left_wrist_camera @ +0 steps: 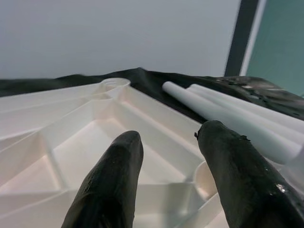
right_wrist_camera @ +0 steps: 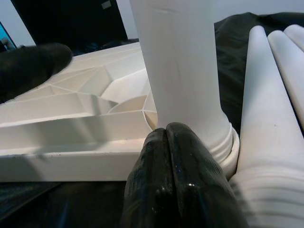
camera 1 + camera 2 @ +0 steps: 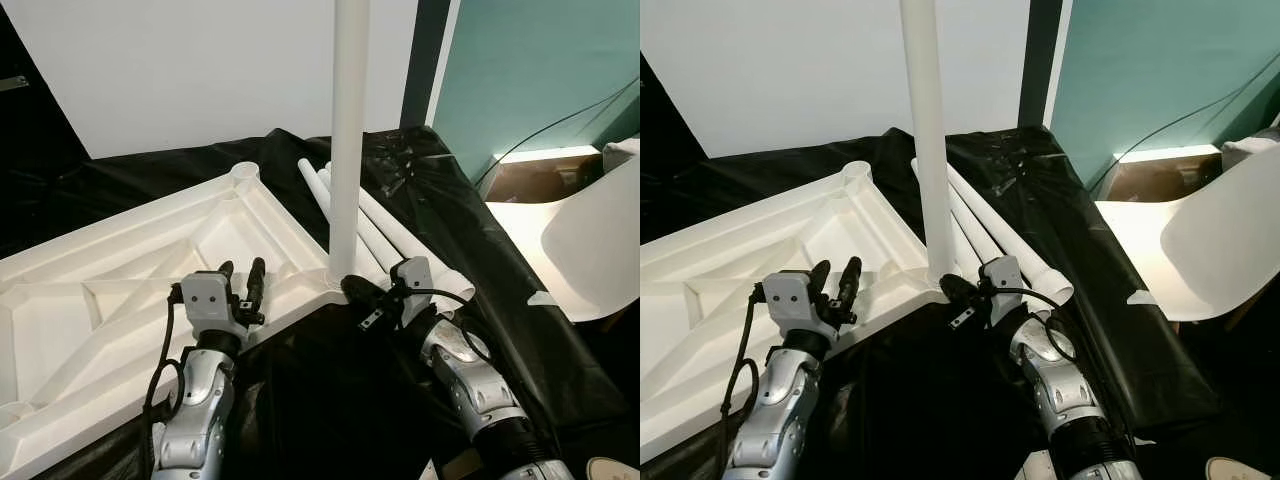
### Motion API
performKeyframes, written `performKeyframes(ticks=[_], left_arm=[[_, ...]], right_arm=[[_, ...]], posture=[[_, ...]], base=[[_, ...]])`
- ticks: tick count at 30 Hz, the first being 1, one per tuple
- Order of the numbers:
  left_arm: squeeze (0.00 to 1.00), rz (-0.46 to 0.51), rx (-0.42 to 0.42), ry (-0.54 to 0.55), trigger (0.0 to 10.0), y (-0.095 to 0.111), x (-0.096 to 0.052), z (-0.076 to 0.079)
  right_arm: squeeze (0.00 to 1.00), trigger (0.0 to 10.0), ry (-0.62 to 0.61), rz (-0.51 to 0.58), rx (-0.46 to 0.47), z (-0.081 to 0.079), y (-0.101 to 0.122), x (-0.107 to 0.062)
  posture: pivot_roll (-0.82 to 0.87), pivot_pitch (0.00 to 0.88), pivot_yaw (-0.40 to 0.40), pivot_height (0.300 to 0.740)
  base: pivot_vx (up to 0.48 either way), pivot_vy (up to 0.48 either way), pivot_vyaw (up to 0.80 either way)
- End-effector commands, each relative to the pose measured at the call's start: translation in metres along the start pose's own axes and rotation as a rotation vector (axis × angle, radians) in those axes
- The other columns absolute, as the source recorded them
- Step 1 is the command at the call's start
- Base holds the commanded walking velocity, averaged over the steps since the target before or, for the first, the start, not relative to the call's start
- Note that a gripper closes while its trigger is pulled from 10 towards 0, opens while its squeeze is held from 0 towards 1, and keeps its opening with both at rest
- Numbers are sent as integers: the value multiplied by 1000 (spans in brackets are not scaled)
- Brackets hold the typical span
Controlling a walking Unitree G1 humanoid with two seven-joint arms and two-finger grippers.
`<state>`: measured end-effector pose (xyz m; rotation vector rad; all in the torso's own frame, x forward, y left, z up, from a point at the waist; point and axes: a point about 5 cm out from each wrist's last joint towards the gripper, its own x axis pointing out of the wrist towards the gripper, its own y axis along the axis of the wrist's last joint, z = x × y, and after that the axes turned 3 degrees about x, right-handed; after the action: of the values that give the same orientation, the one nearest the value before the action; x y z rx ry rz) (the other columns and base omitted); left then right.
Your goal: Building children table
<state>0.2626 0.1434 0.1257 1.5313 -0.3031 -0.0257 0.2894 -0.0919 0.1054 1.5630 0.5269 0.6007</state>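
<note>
A white plastic table top (image 3: 120, 290) lies upside down on black sheeting, its ribbed underside up. One white leg (image 3: 349, 140) stands upright in the corner socket (image 2: 223, 142) nearest me. Three loose white legs (image 3: 385, 235) lie side by side just behind it. My left gripper (image 3: 241, 285) is open, its fingers (image 1: 114, 180) hovering over the table top's near edge left of the upright leg. My right gripper (image 3: 356, 290) is open with nothing in it, its tips (image 2: 168, 142) right at the base of the upright leg.
Black sheeting (image 3: 440, 190) covers the work surface. A white curved chair shell (image 3: 600, 240) stands at the right. Behind are a white wall panel (image 3: 200, 60) and a teal wall (image 3: 530, 60) with a cable.
</note>
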Motion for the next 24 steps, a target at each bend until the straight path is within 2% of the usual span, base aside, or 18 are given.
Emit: performKeyframes(ticks=[1,4,6,7,12,14,15,16,18,20,22,24], left_arm=[[0,-39,25,4,10000,-7,-2,-2],[0,-121,89,-32,10000,-14,0,-8],[0,-218,162,0,10000,-22,4,-19],[0,-207,179,27,10000,-14,8,-25],[0,-155,201,41,10000,-2,12,-27],[0,-81,166,70,10000,12,15,-28],[0,-81,166,70,10000,12,15,-28],[0,-35,146,78,10000,21,17,-26],[0,-27,145,77,10000,23,18,-26],[0,-27,145,77,10000,23,18,-26],[0,-14,152,28,10000,28,18,-22],[0,-17,166,-4,10000,31,16,-22]], right_arm=[[0,10000,2,9,-12,-1,2,4],[0,10000,61,-12,19,-4,0,7],[0,10000,119,-57,-3,-5,-5,10],[0,10000,142,-80,-4,-3,-7,15],[0,10000,132,-98,-23,2,-8,24],[0,10000,122,-142,-55,6,-13,36],[0,10000,122,-142,-55,6,-13,36],[0,10000,118,-176,-56,7,-13,47],[0,10000,117,-183,-51,8,-13,49],[0,10000,117,-183,-51,8,-13,49],[0,10000,133,-123,-32,3,4,63],[0,10000,156,-79,-23,-3,13,68]], posture=[[155,0,39,740],[162,0,39,740],[167,0,35,740],[171,0,20,740],[178,0,11,740],[179,0,2,740],[179,0,2,740],[185,0,2,740],[185,0,2,740],[185,0,2,740],[206,0,-2,740],[205,0,0,740]], base=[[0,0,0],[0,0,0],[0,0,0],[0,0,0],[0,0,0],[0,0,0],[0,0,0],[0,0,0],[0,0,0],[0,0,0],[0,0,0],[0,0,0]])
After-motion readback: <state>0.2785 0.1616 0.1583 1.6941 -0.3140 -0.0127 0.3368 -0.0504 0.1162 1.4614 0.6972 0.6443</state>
